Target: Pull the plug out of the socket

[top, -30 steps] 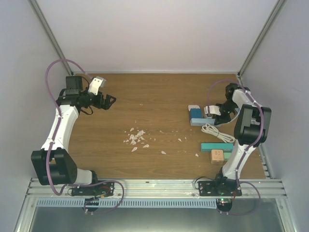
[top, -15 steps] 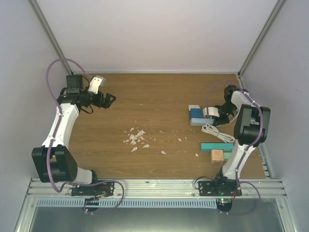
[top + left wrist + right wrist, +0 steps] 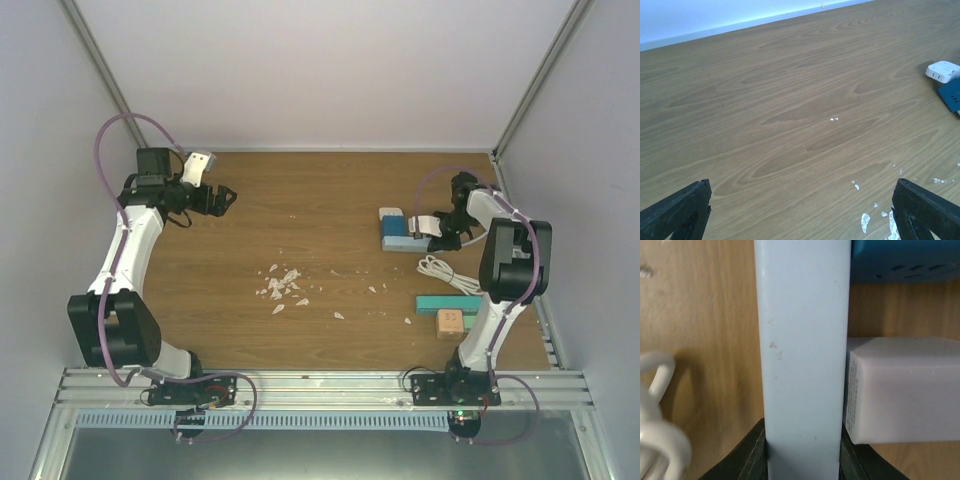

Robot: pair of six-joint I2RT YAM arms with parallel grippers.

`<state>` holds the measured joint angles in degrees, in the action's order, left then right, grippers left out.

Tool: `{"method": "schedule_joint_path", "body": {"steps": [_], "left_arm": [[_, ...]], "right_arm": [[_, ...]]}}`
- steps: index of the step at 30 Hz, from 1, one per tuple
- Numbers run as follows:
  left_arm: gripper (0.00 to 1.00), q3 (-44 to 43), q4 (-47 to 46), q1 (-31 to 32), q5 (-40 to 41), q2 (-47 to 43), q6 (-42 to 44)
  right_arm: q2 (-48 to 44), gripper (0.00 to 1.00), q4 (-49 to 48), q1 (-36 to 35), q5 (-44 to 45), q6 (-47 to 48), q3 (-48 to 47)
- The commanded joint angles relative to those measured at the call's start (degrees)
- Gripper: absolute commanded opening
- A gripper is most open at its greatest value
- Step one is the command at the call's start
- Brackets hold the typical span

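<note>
At table right, a pale socket strip is clamped by the right gripper, with a white plug touching it. Print on the plug cannot be read. Left gripper is held spread wide.

White arms with black joints, purple cables.

Brown wood-grain table; blue socket; pale bluish-white plug; white cable; teal block; tan cube.
</note>
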<state>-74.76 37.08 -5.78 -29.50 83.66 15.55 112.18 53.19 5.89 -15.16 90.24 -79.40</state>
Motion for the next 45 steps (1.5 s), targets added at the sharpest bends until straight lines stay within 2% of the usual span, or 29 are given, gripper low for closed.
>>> {"method": "schedule_joint_path", "body": {"steps": [1, 7, 18, 28, 36, 45], "left_arm": [[0.99, -2.3, -1.17, -0.74, -0.72, 2.01, -0.12], [0.99, -3.47, 0.28, -1.78, -3.87, 4.0, 1.46], [0.99, -4.34, 3.54, -2.92, -14.0, 7.46, 5.27], [0.99, -2.36, 3.01, -1.82, -27.43, 13.1, 3.58], [0.99, 5.47, -9.08, 3.4, -33.46, 16.68, 0.11], [0.99, 8.67, -23.38, 10.76, -31.77, 22.5, -2.51]], "right_arm": [[-4.45, 0.13, -7.8, -4.03, -4.96, -3.51, 1.02], [-8.07, 0.06, -19.46, -11.55, -5.47, -9.58, 6.28], [-11.32, 0.04, -45.45, -25.94, 0.8, -18.62, 18.13], [-10.43, 0.03, -63.4, -32.13, 6.04, -19.46, 25.51], [-8.92, 0.02, -75.85, -34.5, 8.36, -18.42, 30.88], [-7.96, 0.02, -82.02, -35.17, 8.7, -17.69, 34.72]]}}
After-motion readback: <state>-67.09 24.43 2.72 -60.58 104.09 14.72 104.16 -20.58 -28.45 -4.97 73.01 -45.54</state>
